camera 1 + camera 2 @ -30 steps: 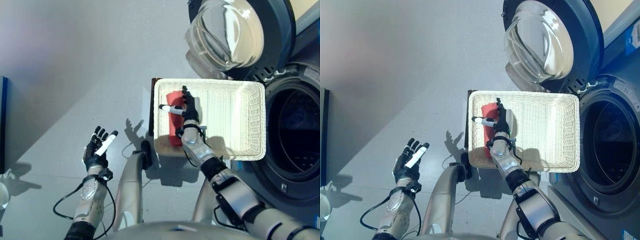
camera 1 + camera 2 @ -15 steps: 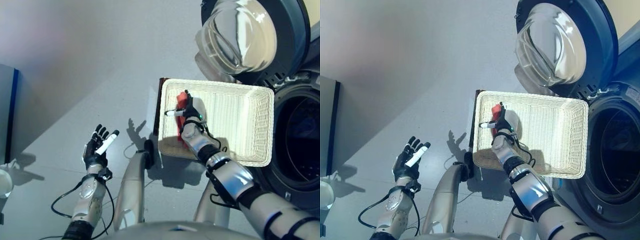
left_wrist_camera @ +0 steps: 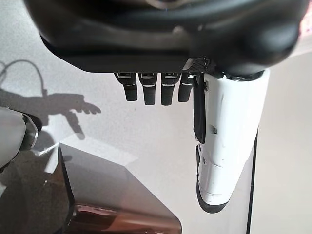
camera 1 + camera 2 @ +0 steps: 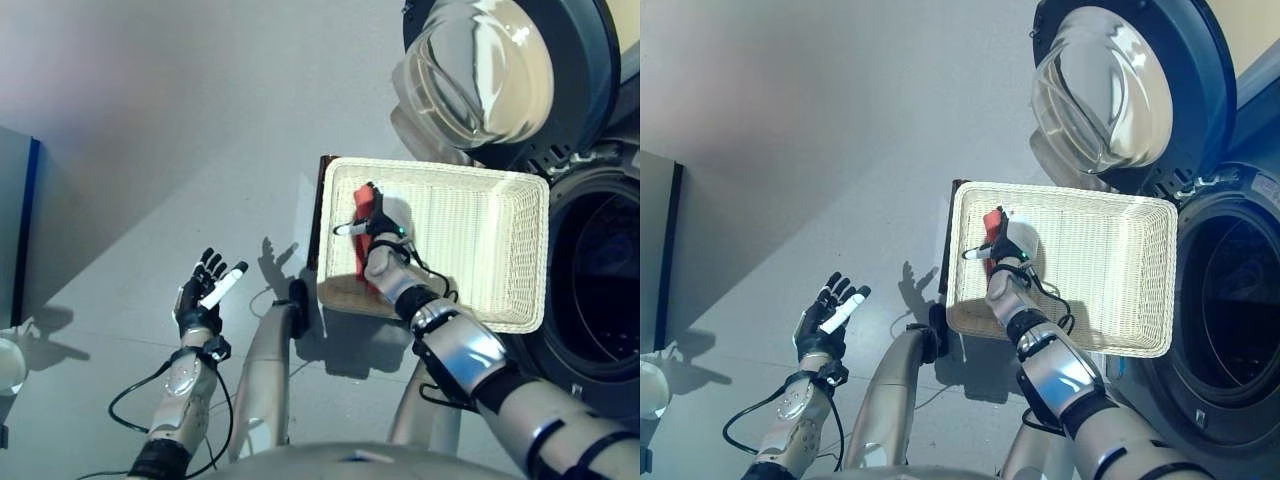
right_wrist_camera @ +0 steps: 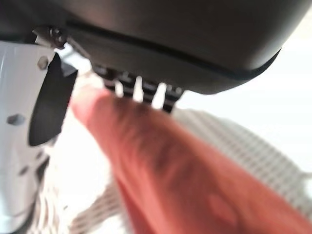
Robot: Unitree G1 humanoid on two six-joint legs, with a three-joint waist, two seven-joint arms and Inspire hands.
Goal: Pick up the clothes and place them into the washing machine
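Observation:
A red cloth (image 4: 366,272) lies bunched in a narrow strip at the left end of the white wicker basket (image 4: 531,250). My right hand (image 4: 381,243) is in the basket, fingers open over the cloth, white-covered thumb sticking out to the left. In the right wrist view the red cloth (image 5: 185,185) runs from under the fingers of that hand (image 5: 170,29). My left hand (image 4: 205,297) is open and empty above the grey floor, to the left of the basket; its straight fingers (image 3: 151,90) show in the left wrist view.
The washing machine's drum opening (image 4: 600,290) is right of the basket, with its round glass door (image 4: 480,70) swung open behind it. The basket rests on a dark brown box (image 4: 316,215). A dark blue-edged panel (image 4: 15,230) stands at far left.
The red cloth went from lying flat to a bunched narrow strip under my right hand. My left hand drifted slightly right and up. The camera shifted early on.

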